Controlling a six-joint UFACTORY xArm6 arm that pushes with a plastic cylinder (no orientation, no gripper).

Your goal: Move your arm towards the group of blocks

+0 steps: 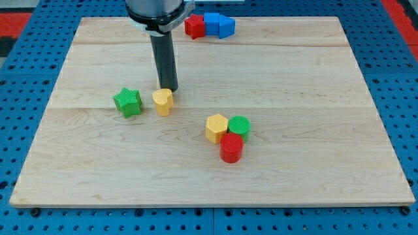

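Observation:
My tip stands on the board just above a yellow heart-shaped block, touching or nearly touching its top edge. A green star block lies to the left of that. A group of three blocks sits right of centre: a yellow hexagon, a green cylinder and a red cylinder, all touching. The group lies down and to the right of my tip. At the view's top a red star block touches a blue block.
The wooden board rests on a blue pegboard table. The arm's dark body hangs over the board's top edge.

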